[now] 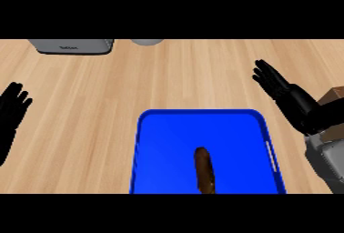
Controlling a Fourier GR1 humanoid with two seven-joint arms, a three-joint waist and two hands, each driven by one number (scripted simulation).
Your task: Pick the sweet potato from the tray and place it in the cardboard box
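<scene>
Nearest to me I saw the sweet potato (204, 175), a long brown piece that lay lengthwise in the blue tray (161, 150), in its near half and a little right of the middle, with nothing touching it. The tray stood on the wooden counter (134, 82) and its near edge ran out of my view. To the right of the tray, the right hand (285, 93) was above the counter with its fingers straight and a little spread, holding nothing, and its grey forearm came in from the lower right. Beside this hand, at the right edge, I saw a brown corner of the cardboard box (334, 94). At the left edge the left hand (12, 111) rested, fingers straight and up, also holding nothing. Farthest from me, at the top, stood a grey appliance (71, 46) and beside it a pale round thing (146, 42), which I could not identify.
</scene>
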